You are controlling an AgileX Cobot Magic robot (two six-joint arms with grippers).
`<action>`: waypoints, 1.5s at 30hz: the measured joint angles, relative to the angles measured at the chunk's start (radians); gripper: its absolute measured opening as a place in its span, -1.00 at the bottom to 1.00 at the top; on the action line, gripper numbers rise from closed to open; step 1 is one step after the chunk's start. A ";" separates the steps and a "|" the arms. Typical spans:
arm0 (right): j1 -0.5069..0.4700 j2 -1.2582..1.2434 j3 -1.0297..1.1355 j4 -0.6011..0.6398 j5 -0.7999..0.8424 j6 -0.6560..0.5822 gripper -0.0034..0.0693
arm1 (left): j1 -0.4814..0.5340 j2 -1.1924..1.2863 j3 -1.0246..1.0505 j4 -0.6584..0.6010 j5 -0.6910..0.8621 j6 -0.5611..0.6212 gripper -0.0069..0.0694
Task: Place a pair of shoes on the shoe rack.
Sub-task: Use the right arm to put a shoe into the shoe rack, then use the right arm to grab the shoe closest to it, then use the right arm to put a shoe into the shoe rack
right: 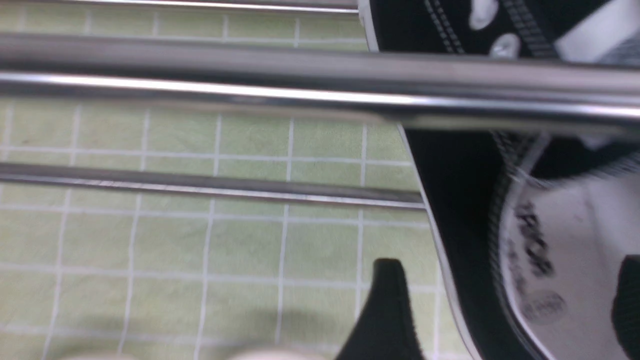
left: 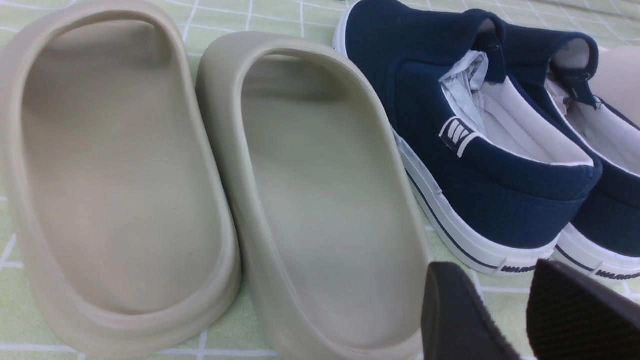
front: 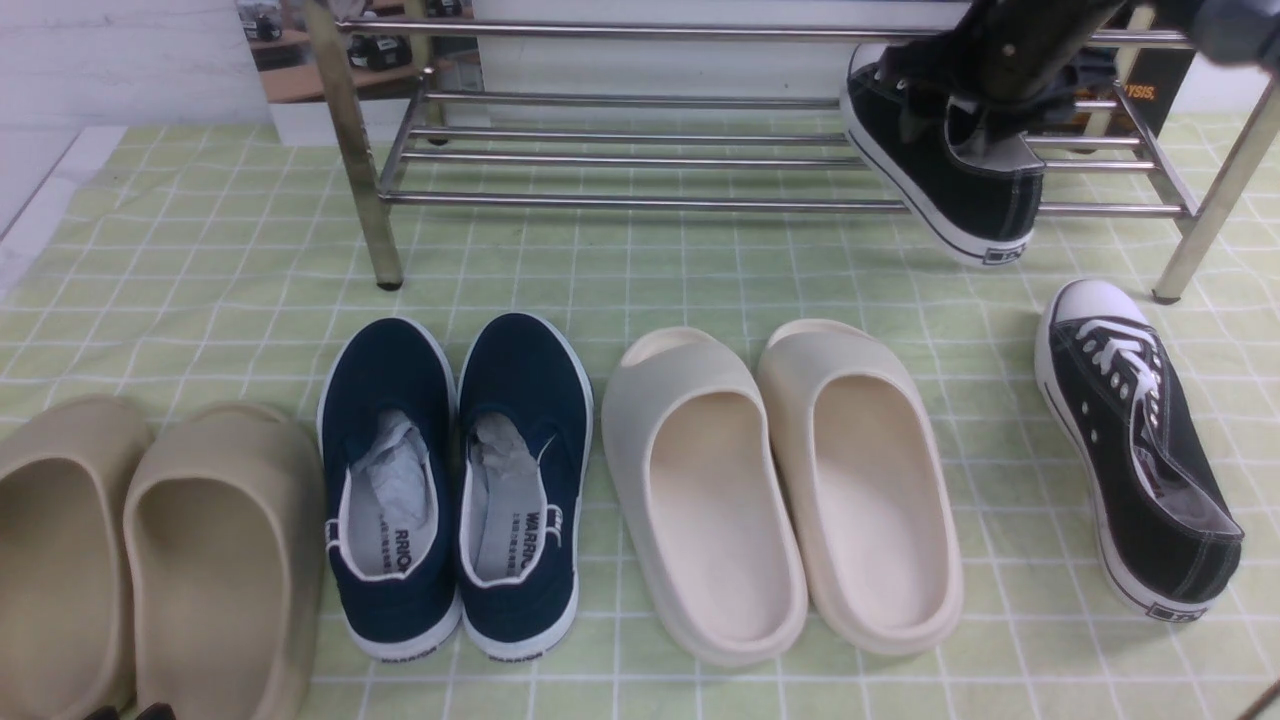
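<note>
My right fingers (right: pixel 387 310) sit released astride the upper-right sneaker (front: pixel 985 200); left fingers (left: pixel 460 315) gape empty. Light, floppy canvas: I'd pinch the heel collar.

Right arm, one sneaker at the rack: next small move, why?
Probably lift the right gripper up, clear of the black sneaker. Its jaws stand open astride the sneaker's side wall, so nothing is gripped. The sneaker lies tilted on the shoe rack, heel hanging past the front bar, so a sideways exit might drag it off. The second sneaker lies on the cloth.
</note>
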 joint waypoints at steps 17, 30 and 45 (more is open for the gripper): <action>-0.059 -0.590 1.228 -0.090 -0.275 -0.029 0.62 | 0.000 0.000 0.000 0.000 0.002 0.000 -0.19; -0.053 -0.549 1.330 -0.110 -0.459 0.082 -0.86 | 0.000 0.000 0.000 0.000 0.002 0.000 -0.19; -0.104 -0.385 0.703 -0.055 0.000 -0.058 -0.86 | 0.000 0.000 0.000 0.000 0.002 0.000 -0.19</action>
